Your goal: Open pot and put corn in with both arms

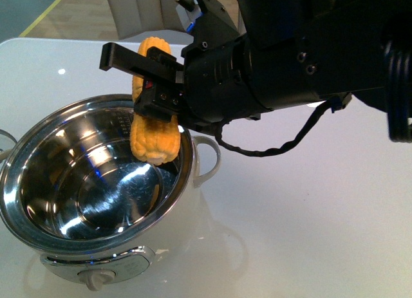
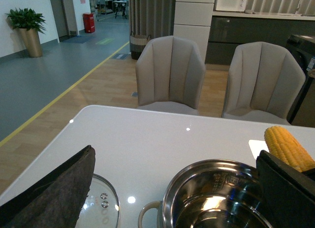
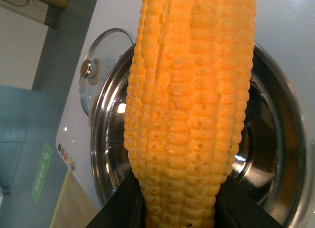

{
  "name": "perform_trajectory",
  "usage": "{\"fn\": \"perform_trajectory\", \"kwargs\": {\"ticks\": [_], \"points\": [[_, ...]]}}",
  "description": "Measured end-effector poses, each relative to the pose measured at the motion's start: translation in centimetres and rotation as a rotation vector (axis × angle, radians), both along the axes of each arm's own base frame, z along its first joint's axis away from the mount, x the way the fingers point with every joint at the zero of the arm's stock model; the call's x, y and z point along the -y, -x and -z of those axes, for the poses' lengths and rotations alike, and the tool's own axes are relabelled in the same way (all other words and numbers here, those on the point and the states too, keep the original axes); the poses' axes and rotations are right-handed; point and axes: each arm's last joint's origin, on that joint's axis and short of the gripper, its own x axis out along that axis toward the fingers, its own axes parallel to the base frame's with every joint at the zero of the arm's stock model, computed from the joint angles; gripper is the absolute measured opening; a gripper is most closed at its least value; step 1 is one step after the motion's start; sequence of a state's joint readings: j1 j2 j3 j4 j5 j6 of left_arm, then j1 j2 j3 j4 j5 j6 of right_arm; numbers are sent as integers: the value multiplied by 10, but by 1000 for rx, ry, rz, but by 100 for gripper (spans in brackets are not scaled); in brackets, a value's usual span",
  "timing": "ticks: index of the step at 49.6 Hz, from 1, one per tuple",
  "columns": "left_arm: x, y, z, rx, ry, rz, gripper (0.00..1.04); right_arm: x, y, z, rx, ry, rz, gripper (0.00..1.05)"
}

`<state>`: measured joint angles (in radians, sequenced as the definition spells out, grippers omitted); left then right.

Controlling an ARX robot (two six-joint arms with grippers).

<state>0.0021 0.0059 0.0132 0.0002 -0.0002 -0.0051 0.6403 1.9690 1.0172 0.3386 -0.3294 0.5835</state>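
Pot point(image 1: 38, 182): it stands open on the white table point(image 1: 309, 233), at 8 o'clock in the front view. Its shiny inside holds nothing, and one pale handle point(image 1: 207, 159) shows at its 3 o'clock side.
Right arm point(image 1: 309, 60): black and bulky, it reaches in from 2 o'clock toward the pot's far rim.
Lid point(image 2: 101, 203): glass, it lies flat on the table just beside the pot, with its metal knob point(image 3: 86, 69) up.
Corn point(image 1: 154, 140): it is nearly upright in the air, over the pot's rim at about 2 o'clock. Its lower end hangs above the inside of the pot.
Right gripper point(image 1: 147, 80): its jaws are clamped on the middle of the corn.
Left gripper point(image 2: 174, 154): its dark fingers point(image 2: 59, 188) stand wide apart with nothing between them, high above the table.
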Motion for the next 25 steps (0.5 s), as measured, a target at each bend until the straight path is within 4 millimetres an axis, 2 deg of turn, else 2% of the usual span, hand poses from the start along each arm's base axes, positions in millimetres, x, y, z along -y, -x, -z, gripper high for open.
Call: {"fn": "perform_trajectory", "kwargs": {"ticks": [10, 25], "points": [[0, 0, 0, 0, 0, 0, 98, -21, 2, -1, 7, -16, -48, 22], [0, 0, 0, 0, 0, 0, 98, -39, -14, 3, -21, -35, -30, 22]]}}
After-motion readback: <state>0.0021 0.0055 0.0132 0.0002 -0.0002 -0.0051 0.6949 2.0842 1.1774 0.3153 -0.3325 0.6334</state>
